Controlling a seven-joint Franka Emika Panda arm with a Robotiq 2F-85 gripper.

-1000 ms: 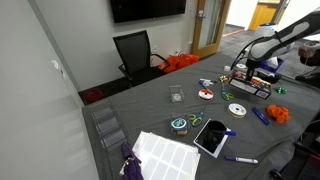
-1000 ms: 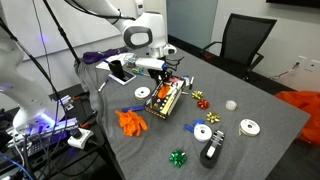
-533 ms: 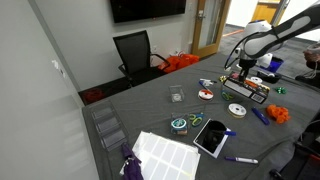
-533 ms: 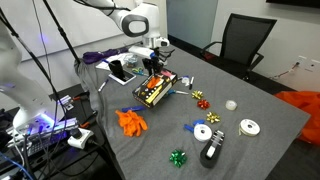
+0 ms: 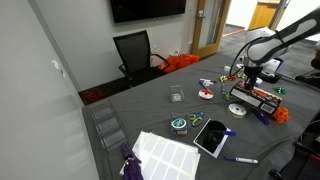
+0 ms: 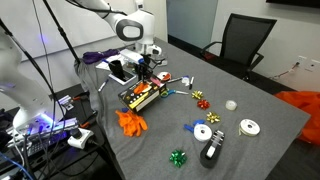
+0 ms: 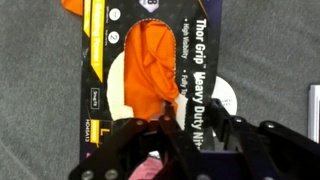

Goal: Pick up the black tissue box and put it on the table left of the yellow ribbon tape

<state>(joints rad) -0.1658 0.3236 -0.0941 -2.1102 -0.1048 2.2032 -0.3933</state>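
The black glove box [image 7: 150, 70] is a long black box with an orange window and white lettering. My gripper [image 7: 192, 118] is shut on its near end, one finger on each side of a black strip. In both exterior views the box [image 5: 257, 97] [image 6: 146, 95] hangs tilted just above the dark grey table [image 5: 150, 110] [image 6: 250, 160] under the gripper [image 5: 250, 78] [image 6: 145, 74]. The yellow ribbon tape [image 5: 237, 109] lies flat on the table close beside the box. A pale round disc [image 7: 228, 100] shows partly from under the box in the wrist view.
A red-and-white roll [image 5: 206, 95], a teal-green roll [image 5: 180, 125], a tablet-like slab [image 5: 212, 136] and white sheets [image 5: 165, 155] lie on the table. An orange bundle [image 6: 130, 122], bows [image 6: 196, 99], two pale rolls [image 6: 203, 131] and a dark object [image 6: 210, 152] lie nearby. A black chair [image 5: 133, 52] stands behind.
The gripper has carried the box sideways across the table towards the orange bundle and turned it. The box stays in the gripper throughout.
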